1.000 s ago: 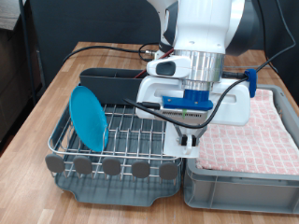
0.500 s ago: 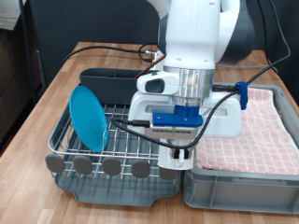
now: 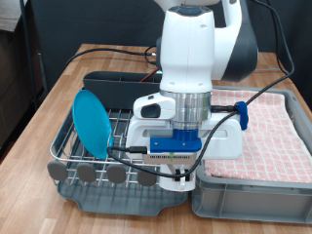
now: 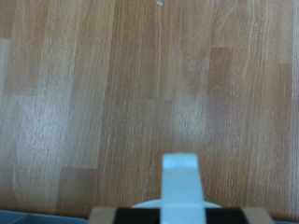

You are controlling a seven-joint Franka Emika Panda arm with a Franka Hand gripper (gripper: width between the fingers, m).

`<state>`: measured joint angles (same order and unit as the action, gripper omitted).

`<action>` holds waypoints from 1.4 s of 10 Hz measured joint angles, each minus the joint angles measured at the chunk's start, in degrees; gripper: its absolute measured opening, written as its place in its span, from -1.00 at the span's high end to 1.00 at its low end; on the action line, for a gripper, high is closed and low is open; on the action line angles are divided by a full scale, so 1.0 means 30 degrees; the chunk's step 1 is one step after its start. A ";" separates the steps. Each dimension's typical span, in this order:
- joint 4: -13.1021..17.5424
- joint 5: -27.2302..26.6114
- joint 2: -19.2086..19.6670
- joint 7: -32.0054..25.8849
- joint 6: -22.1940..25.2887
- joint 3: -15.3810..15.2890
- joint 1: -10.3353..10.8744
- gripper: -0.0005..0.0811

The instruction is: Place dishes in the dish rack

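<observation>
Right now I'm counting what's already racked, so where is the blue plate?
In the exterior view the blue plate stands on edge in the dish rack, at its left end, to the left of the gripper and behind the row of rounded tabs.

Upright plate (image 3: 93, 121) at rack's (image 3: 122, 146) left

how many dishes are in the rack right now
1 in view: the blue plate stands tilted on edge at the exterior view's left side of the dish rack. The arm and claw block the rack's right side, so others may be hidden.
</observation>
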<state>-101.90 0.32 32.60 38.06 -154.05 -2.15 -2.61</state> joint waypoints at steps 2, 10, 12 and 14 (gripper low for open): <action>0.0290 -0.0025 0.0267 -0.0101 0.0222 -0.0091 -0.0102 0.81; 0.2161 -0.0152 0.0497 -0.0209 0.4739 -0.0357 -0.0104 -0.69; 0.2613 -0.0432 0.0393 -0.0205 0.6214 -0.0517 -0.0104 -0.90; 0.2827 -0.0588 -0.0015 -0.0113 0.7574 -0.0620 -0.0095 -0.96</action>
<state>-93.41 -1.45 32.55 37.72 -131.32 -4.01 -2.89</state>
